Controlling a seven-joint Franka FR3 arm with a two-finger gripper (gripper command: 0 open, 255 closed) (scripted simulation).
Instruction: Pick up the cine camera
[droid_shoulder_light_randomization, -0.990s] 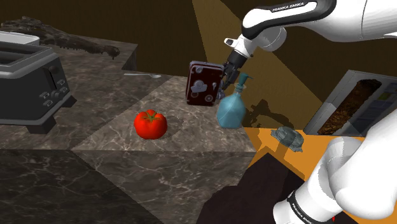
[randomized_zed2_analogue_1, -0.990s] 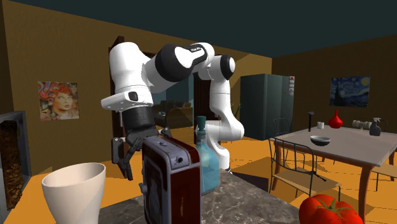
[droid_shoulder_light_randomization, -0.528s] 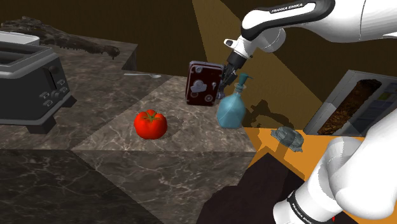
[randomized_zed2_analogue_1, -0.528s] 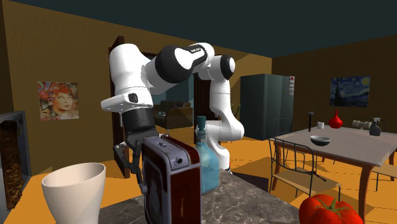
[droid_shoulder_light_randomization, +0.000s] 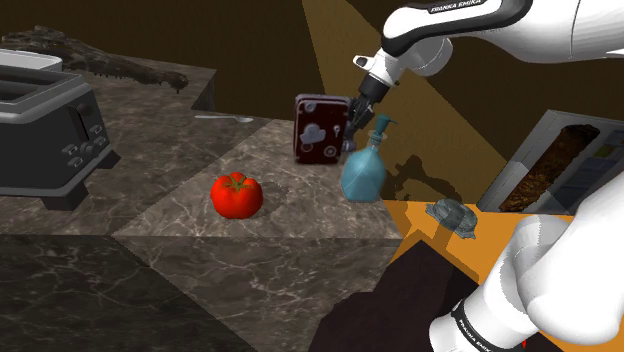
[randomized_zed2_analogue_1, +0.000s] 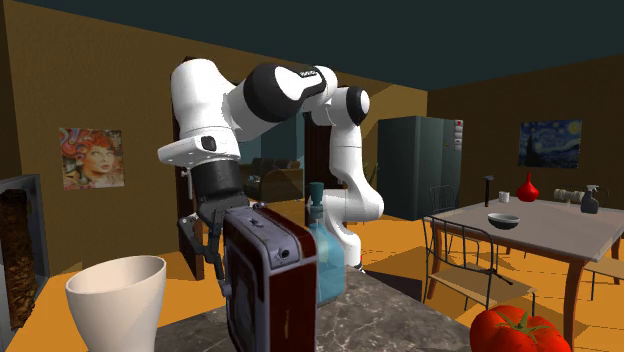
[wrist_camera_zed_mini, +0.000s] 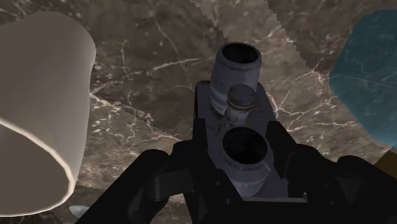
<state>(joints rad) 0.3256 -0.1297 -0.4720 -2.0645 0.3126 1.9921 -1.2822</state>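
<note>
**Gripper clamped on the cine camera's lens end**

The dark red cine camera (droid_shoulder_light_randomization: 321, 128) stands roughly upright over the marble countertop (droid_shoulder_light_randomization: 180, 170). The pictures do not show whether its base touches the stone. In the shoulder view the black gripper (droid_shoulder_light_randomization: 349, 126) comes down from 1 o'clock and meets the camera's side, so the body lies at the gripper's 9 o'clock.

In the wrist view the two fingers (wrist_camera_zed_mini: 191, 172) press against either flank of the grey lens turret (wrist_camera_zed_mini: 236, 121) with no gap showing. The three lenses point toward the hand, and the gripper (wrist_camera_zed_mini: 238, 162) is closed on the cine camera (wrist_camera_zed_mini: 210, 127).

In the second exterior view the gripper (randomized_zed2_analogue_1: 212, 262) grips the camera (randomized_zed2_analogue_1: 272, 290) from its 9 o'clock.

The blue bottle (droid_shoulder_light_randomization: 364, 166) stands just beside the camera, at its 4 o'clock in the shoulder view. The tomato (droid_shoulder_light_randomization: 237, 195) lies apart from it at 7 o'clock. The toaster (droid_shoulder_light_randomization: 45, 130) sits well away at the tomato's 10 o'clock.

A white cup (randomized_zed2_analogue_1: 115, 300) stands near the gripper at its 8 o'clock in the second exterior view.
</note>
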